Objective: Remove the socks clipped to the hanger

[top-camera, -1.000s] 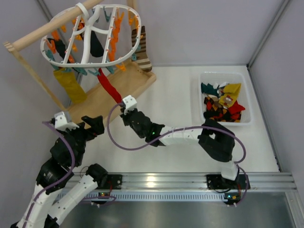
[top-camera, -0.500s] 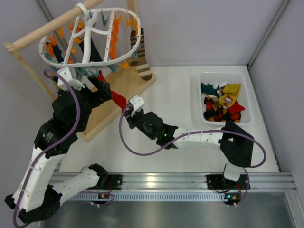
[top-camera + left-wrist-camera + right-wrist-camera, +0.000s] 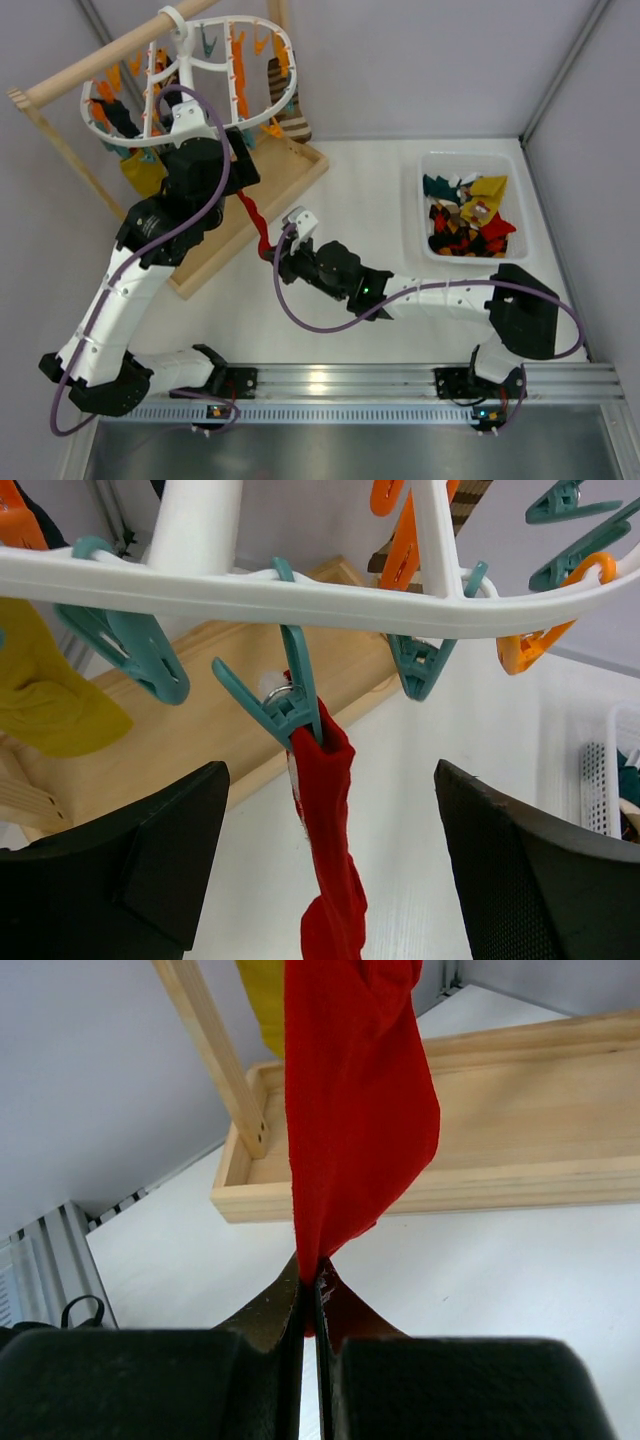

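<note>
1. Hanging from a teal clip on the hanger's near rim, the red sock stretches down toward 5 o'clock in the top view, as far as the right jaws.
2. Right jaws: pressed together on the sock's lower tip, pinching it well above the counter, off the 5 o'clock edge of the wooden tray.
3. Left jaws: spread wide. One finger stands at each side of the red sock just below the clip, and neither touches sock or clip.
4. The hanger hangs from a wooden rod over the counter's 10 o'clock corner, and the left arm reaches up under its rim.
5. A yellow sock hangs under the rim at 9 o'clock of the red one, and a striped sock hangs at the hanger's 3 o'clock end.
6. A white bin at 2 o'clock on the counter holds loose socks, well apart from the left arm.
</note>
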Available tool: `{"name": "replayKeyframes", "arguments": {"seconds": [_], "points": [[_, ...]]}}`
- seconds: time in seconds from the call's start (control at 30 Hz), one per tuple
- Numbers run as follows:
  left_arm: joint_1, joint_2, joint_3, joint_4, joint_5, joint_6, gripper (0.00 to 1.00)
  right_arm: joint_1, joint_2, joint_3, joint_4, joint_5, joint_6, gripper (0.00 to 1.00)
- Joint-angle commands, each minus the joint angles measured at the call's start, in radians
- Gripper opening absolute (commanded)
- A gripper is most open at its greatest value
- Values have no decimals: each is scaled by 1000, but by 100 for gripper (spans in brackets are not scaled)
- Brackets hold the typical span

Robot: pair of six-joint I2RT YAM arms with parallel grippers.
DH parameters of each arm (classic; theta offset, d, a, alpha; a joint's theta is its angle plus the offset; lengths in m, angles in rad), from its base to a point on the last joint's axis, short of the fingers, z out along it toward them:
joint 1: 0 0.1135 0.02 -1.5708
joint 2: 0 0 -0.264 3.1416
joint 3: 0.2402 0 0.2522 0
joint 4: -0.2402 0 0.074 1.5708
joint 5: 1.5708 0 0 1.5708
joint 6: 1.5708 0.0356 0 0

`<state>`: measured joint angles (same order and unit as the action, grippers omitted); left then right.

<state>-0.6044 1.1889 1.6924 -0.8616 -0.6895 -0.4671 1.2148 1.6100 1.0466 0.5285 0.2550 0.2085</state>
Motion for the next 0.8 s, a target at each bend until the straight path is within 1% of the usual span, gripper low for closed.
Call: {"name": "replayKeyframes", "arguments": {"seconds": [0.0, 0.27, 0.4, 0.6, 0.63, 0.73, 0.77], "points": [[8, 3, 59, -1, -47, 28, 87, 23, -50, -17, 14, -40, 31, 0], [72, 58, 104, -1, -35, 59, 80, 34, -76, -31, 14, -60, 37, 0], [95, 86, 127, 3, -27, 68, 75, 43, -75, -31, 13, -65, 34, 0], [114, 121, 147, 4, -25, 68, 73, 63, -55, -14, 1, -65, 17, 0], [120, 124, 150, 4, -24, 71, 69, 66, -53, -13, -1, -63, 14, 0], [130, 143, 161, 4, -27, 81, 65, 71, -47, -11, -1, -59, 9, 0], [133, 146, 164, 4, -27, 84, 58, 72, -45, -13, 1, -54, 9, 0]]}}
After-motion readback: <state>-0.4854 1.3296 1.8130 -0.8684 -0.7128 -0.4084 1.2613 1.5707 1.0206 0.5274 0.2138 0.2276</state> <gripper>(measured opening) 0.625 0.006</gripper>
